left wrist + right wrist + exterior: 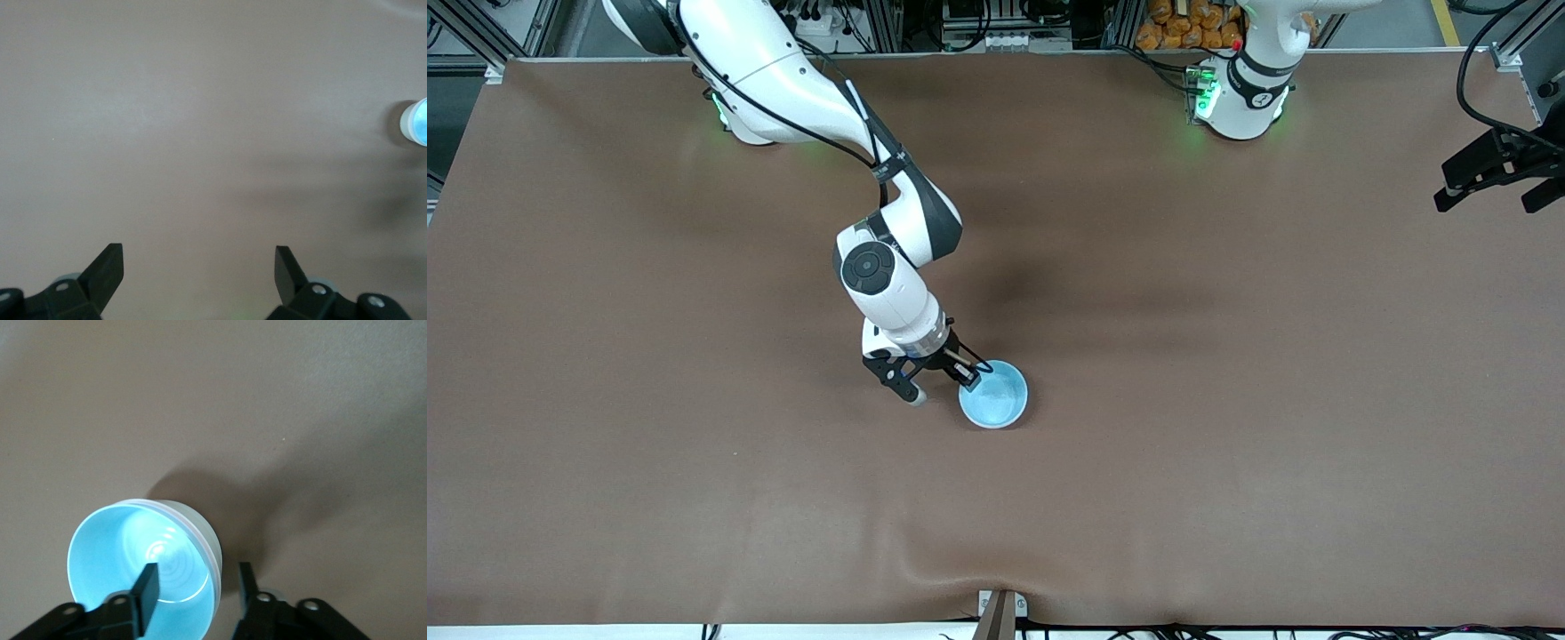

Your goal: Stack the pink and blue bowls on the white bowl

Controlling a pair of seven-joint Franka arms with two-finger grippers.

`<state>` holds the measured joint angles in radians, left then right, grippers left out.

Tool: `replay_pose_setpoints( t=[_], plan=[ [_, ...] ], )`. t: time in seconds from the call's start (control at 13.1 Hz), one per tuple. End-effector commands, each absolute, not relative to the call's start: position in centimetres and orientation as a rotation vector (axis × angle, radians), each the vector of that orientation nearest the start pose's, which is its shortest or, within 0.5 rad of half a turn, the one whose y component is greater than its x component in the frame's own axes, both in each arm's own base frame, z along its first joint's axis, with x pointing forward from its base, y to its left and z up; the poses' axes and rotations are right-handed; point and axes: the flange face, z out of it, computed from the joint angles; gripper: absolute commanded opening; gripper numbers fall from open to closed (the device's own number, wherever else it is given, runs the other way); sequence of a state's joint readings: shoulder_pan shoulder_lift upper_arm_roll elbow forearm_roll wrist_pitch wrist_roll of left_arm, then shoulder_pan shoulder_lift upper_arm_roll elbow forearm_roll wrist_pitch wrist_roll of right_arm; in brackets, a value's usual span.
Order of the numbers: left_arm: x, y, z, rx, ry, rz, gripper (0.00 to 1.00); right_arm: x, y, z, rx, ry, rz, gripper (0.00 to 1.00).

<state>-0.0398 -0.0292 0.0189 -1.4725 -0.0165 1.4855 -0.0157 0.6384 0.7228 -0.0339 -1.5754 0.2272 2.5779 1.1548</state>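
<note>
The light blue bowl stands near the table's middle, nested on top of a stack. In the right wrist view its blue inside sits within a whitish outer wall with a second pale rim line, which looks like the white bowl. No pink shows. My right gripper is low at the stack and open. In its wrist view one finger is inside the bowl and the other outside the rim, neither pressing it. My left gripper waits open and empty, high over the left arm's end of the table.
The brown table cover has a wrinkle near the front edge by a small metal bracket. The left wrist view shows its open gripper high above bare table, with the bowl stack small at the picture's edge.
</note>
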Motion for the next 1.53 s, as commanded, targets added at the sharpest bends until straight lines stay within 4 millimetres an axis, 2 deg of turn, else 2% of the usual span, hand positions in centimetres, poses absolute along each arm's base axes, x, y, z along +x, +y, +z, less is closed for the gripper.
replay_pose_setpoints(
  t=[0.0, 0.15, 0.31, 0.46, 0.54, 0.69, 0.84, 1.22, 1.38, 1.45],
  plan=[
    [53.9, -1.0, 67.5, -3.134, 0.013, -0.056, 1.0, 60.9, 39.6, 26.6, -2.696, 1.009, -0.183, 1.0],
    [53.8, -1.2, 67.5, -3.139, 0.014, -0.055, 1.0, 62.2, 36.0, 30.3, -2.858, 0.909, -0.277, 1.0],
    [54.0, -1.3, 67.4, -3.139, 0.016, -0.051, 1.0, 63.0, 31.2, 33.6, -3.03, 0.769, -0.203, 1.0],
    [53.9, -1.9, 67.5, -3.139, 0.021, -0.053, 1.0, 63.9, 25.8, 36.9, -3.105, 0.642, -0.115, 1.0],
    [54.0, -1.9, 67.4, -3.139, 0.024, -0.051, 1.0, 63.8, 23.8, 38.2, -3.128, 0.589, -0.078, 1.0],
    [53.9, -2.0, 67.6, -3.138, -0.015, -0.053, 1.0, 62.6, 18.3, 41.3, -3.146, 0.452, -0.022, 1.0],
    [53.9, -1.9, 67.4, -3.135, -0.009, -0.046, 1.0, 60.6, 12.5, 43.7, -3.133, 0.315, -0.012, 1.0],
    [54.0, -2.0, 67.4, -3.126, 0.002, -0.047, 1.0, 56.9, 0.4, 50.9, -3.036, 0.062, 0.045, 1.0],
    [54.0, -2.0, 67.4, -3.126, -0.003, -0.047, 1.0, 55.5, -2.8, 54.0, -3.026, 0.02, 0.034, 1.0],
    [54.0, -2.0, 67.4, -3.126, -0.003, -0.047, 1.0, 55.1, -3.3, 55.5, -3.023, 0.019, 0.053, 1.0]
  ],
)
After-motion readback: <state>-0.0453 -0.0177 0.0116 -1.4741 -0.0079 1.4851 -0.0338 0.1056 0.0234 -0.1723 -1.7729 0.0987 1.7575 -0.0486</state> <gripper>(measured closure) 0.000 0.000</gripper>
